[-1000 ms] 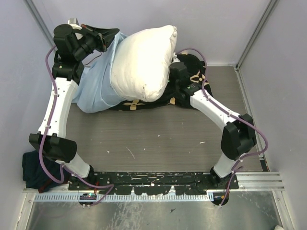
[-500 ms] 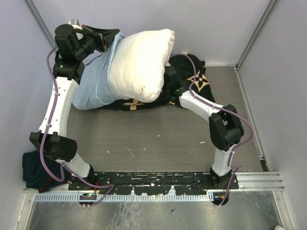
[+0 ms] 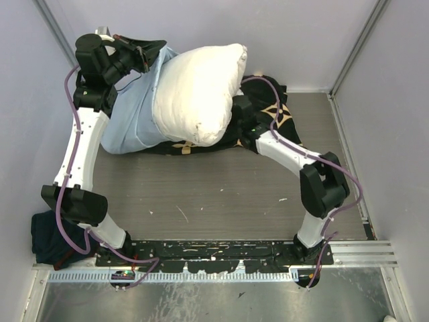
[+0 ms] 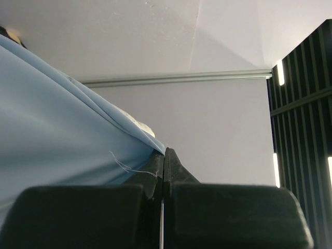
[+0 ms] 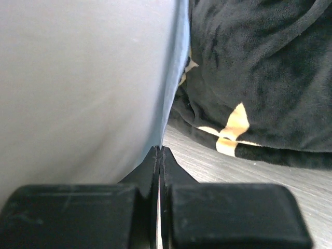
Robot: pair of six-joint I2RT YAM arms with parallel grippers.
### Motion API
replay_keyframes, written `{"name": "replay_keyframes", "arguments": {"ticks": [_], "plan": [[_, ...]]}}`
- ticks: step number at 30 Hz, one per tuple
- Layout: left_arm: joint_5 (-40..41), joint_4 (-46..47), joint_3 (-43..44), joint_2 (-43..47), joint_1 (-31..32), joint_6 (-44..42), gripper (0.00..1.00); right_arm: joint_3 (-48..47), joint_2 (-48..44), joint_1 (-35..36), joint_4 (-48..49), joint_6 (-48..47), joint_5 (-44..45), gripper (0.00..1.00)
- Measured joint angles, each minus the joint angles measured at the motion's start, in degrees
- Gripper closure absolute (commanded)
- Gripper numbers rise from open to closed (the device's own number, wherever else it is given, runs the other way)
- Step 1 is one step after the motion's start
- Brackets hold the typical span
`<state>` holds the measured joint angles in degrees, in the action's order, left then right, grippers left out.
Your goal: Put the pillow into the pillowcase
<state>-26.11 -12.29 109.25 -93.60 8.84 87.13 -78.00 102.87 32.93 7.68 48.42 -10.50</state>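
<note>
The plump cream pillow (image 3: 198,90) lies tilted on the light blue pillowcase (image 3: 131,124) at the back of the table, most of it showing. My left gripper (image 3: 159,48) is raised at the back left, shut (image 4: 164,151) on a top edge of the pillowcase (image 4: 52,129); a sliver of pillow (image 4: 144,127) peeks past the fabric. My right gripper (image 3: 234,115) is tucked against the pillow's lower right side. Its jaws are pressed together (image 5: 160,149), pinching a thin blue edge of the pillowcase (image 5: 179,57) that runs down into them. Pale fabric fills the left of that view.
A black cloth with tan flower motifs (image 3: 271,111) lies under and to the right of the pillow, close beside my right fingers (image 5: 249,78). A dark blue cloth (image 3: 47,241) sits off the table's near left corner. Grey walls close in on three sides of the wood-grain table (image 3: 221,194).
My right arm swung in toward the pillow's lower right side and its jaws closed on the pillowcase edge. The pillow shifted slightly. The left arm held still.
</note>
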Motion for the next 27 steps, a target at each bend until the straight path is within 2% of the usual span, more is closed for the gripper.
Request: {"name": "replay_keyframes", "arguments": {"ticks": [7, 11, 16, 21, 23, 27], "plan": [[-1.1, 2.2, 0.6, 0.0, -1.6, 1.1, 1.00, 1.1, -13.1, -3.8, -7.8, -2.9, 0.3, 0.99], [-2.0, 5.2, 0.8, 0.0, -2.6, 2.6, 1.00, -2.9, -18.0, -6.6, -14.0, -5.0, 0.2, 0.99], [-3.3, 8.3, 1.3, -0.3, -3.7, 4.7, 1.00, -15.1, -17.7, -7.9, -24.0, -8.3, 0.2, 0.99], [-4.2, 11.7, 3.7, -1.9, -5.5, 7.5, 1.00, -37.5, -12.2, -7.7, -34.7, -11.9, -0.3, 0.99], [-4.5, 13.5, 5.6, -3.3, -5.9, 9.1, 1.00, -46.6, -9.4, -7.6, -36.4, -12.8, -0.5, 0.99], [-4.5, 16.0, 7.6, -6.2, -6.6, 11.8, 1.00, -52.8, -8.9, -8.3, -35.6, -13.8, -1.0, 0.99]]}}
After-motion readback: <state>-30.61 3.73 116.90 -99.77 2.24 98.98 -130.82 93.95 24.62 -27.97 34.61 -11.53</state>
